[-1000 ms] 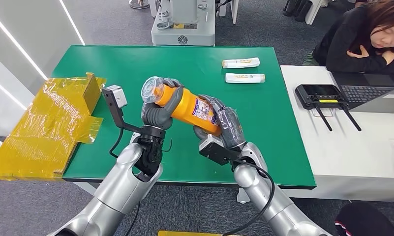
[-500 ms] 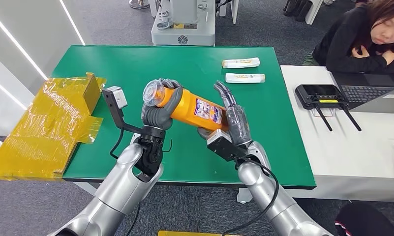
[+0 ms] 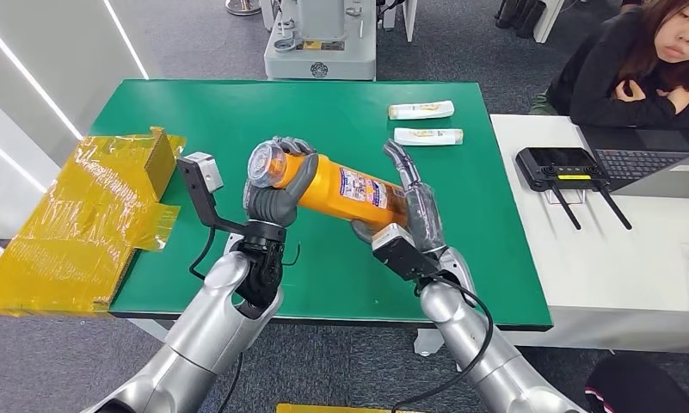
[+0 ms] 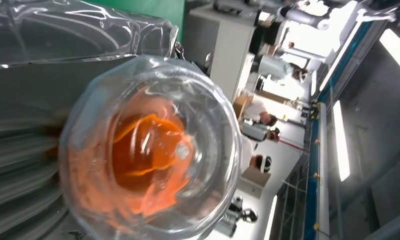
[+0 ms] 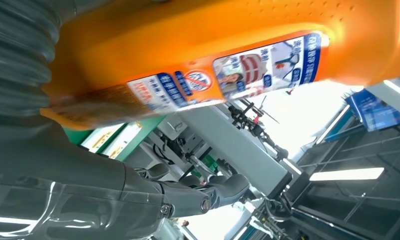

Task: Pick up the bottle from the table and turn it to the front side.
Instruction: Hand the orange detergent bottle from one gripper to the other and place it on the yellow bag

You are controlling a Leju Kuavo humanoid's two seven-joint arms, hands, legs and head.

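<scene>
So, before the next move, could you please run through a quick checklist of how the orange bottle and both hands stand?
1. Left hand grips the orange plastic bottle with the clear cap near its cap end: ok.
2. Bottle is lifted off the green table: ok.
3. Right hand has let go of the bottle's base: ok; its fingers are spread upright, but the thumb is still under the bottle.
4. Printed label faces the head camera squarely: cannot tell.
5. Two white tubes on the table lie well apart from the bottle: ok.
</scene>
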